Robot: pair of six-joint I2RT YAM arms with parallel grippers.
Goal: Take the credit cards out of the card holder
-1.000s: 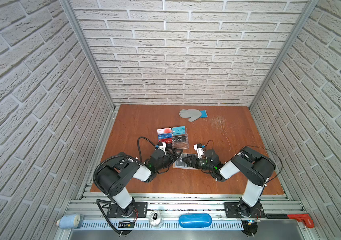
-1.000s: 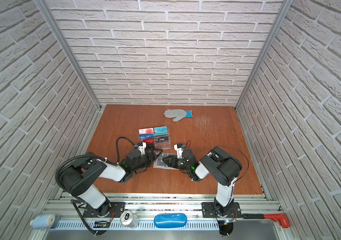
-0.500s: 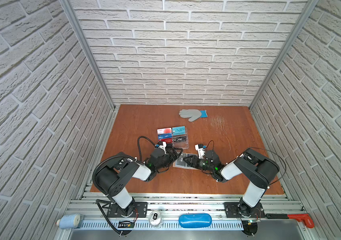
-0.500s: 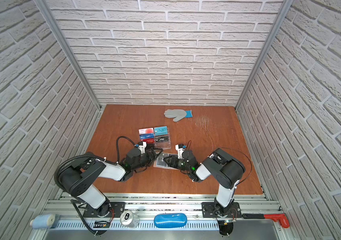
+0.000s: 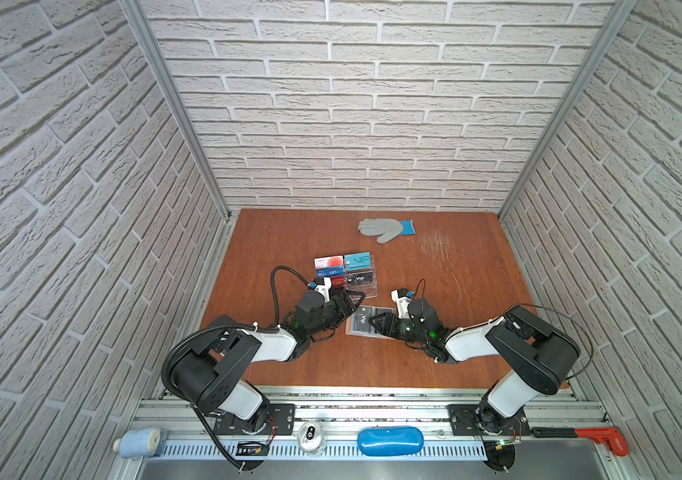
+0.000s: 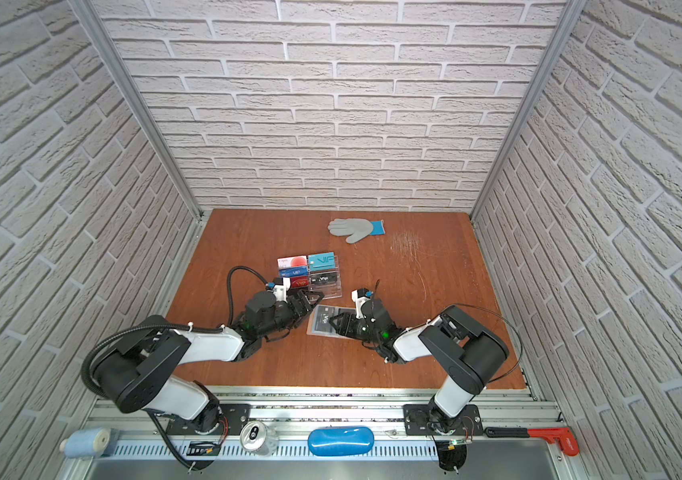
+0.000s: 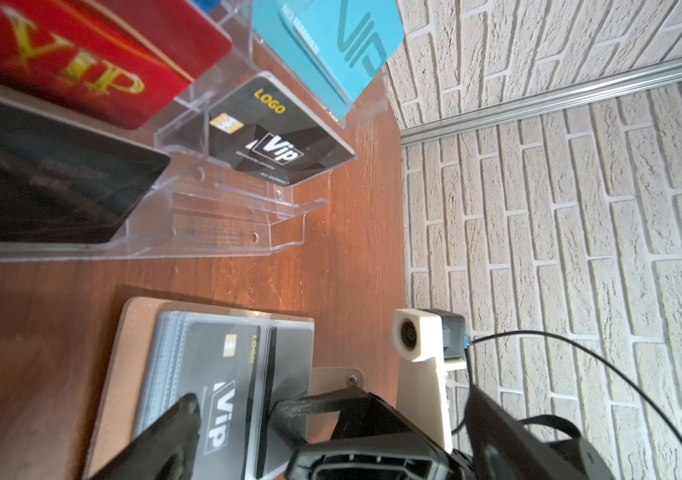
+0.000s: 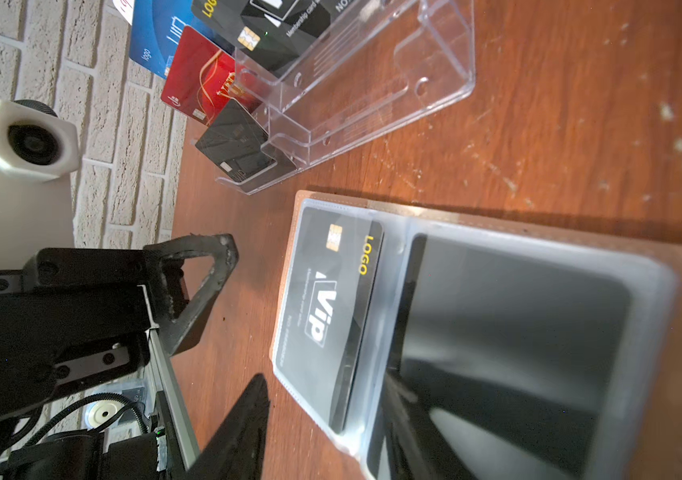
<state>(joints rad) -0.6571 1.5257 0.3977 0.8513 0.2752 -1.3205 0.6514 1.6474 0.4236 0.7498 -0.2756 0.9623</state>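
**Tally by kind**

Six credit cards (image 5: pixel 358 259) are counted in the one clear acrylic stand (image 5: pixel 369 291): one white-and-red, one teal, one blue, one red, two black. Two more dark cards are seen in the one card holder (image 8: pixel 497 216). One glove (image 5: pixel 385 228) is counted on the tabletop (image 5: pixel 455 332); in front of it, one roll (image 5: pixel 137 442), one can (image 5: pixel 310 434), one blue case (image 5: pixel 389 440), one red-handled tool (image 5: pixel 580 434). Two arms (image 5: pixel 273 345) are present.

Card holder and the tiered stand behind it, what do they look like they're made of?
Card holder: tan cover looks like matte leather or imitation, going by the stitched edge; can't tell which. Its sleeves: soft frosted plastic, cards showing dimly through. Stand: clear rigid acrylic, glossy, see-through with sharp moulded edges.
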